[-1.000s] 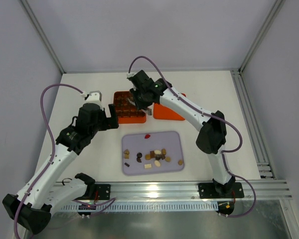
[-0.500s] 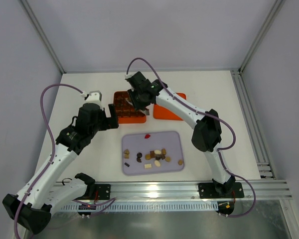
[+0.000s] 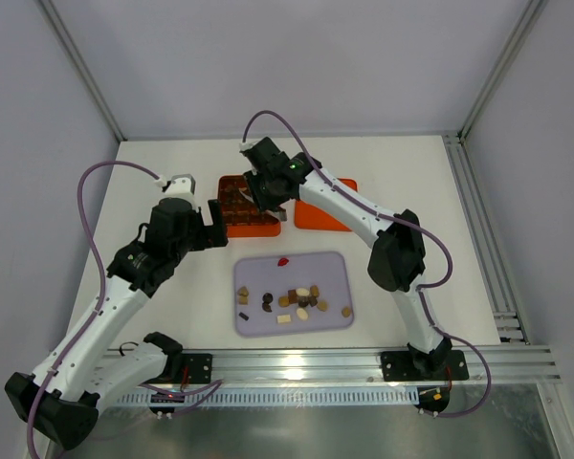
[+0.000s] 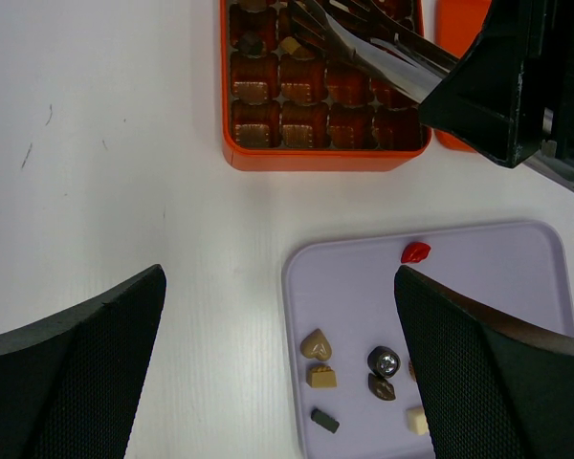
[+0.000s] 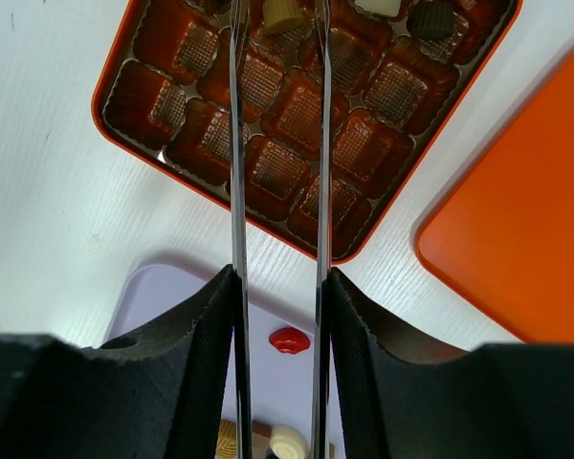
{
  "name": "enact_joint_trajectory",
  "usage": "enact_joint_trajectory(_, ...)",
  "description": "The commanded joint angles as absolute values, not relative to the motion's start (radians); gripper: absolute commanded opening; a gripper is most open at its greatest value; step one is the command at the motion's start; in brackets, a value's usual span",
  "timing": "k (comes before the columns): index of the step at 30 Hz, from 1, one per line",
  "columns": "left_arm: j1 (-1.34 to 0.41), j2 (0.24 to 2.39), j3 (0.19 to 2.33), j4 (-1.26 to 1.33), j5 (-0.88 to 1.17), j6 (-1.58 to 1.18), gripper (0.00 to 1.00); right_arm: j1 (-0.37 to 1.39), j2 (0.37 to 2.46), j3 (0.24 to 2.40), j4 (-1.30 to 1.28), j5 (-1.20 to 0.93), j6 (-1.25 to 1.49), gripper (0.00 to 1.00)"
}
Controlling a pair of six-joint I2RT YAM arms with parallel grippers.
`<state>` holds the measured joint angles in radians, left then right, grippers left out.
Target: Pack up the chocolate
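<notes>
Several small chocolate pieces (image 3: 297, 298), brown, tan and cream, lie on a lilac tray (image 3: 337, 268), with a red piece (image 3: 283, 260) near its far edge. My right gripper (image 3: 268, 196) is shut on metal tweezers (image 5: 237, 143) whose tips reach over the orange gridded box (image 3: 247, 218). A tan piece (image 5: 283, 14) sits in a box cell between the tips, which stand apart. A few far cells hold pieces; the near cells (image 5: 297, 113) are bare. My left gripper (image 3: 217, 222) is open and empty, hovering above bare table left of the box.
The flat orange lid (image 3: 325, 215) lies right of the box, partly under my right arm. It also shows in the right wrist view (image 5: 517, 239). White table surrounds the box and the tray. The enclosure walls stand at the back and sides.
My right arm shifted slightly and lowered a little over the box with the tweezers, and is still moving. The left arm has not moved.
</notes>
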<state>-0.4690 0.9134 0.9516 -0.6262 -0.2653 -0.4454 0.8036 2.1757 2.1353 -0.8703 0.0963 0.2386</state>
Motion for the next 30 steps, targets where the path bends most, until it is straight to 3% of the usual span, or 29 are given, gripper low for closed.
enact_joint_trajectory(1,-0.463,0.905,0.948,-0.600,-0.268,-0.453,1.00,0.802,2.099,2.161,-0.862,0.133,0.235,0.44)
enact_joint_trajectory(5,-0.463,0.904,0.950,-0.601,-0.268,-0.453,1.00,0.804,2.008,2.100,-0.879,0.143,0.236,0.43)
enact_joint_trajectory(19,-0.462,0.911,0.950,-0.597,-0.262,-0.453,1.00,0.877,1.528,1.491,-0.896,0.152,0.255,0.43)
enact_joint_trajectory(30,-0.462,0.917,0.950,-0.597,-0.261,-0.453,1.00,0.934,1.517,1.350,-0.881,0.101,0.199,0.42)
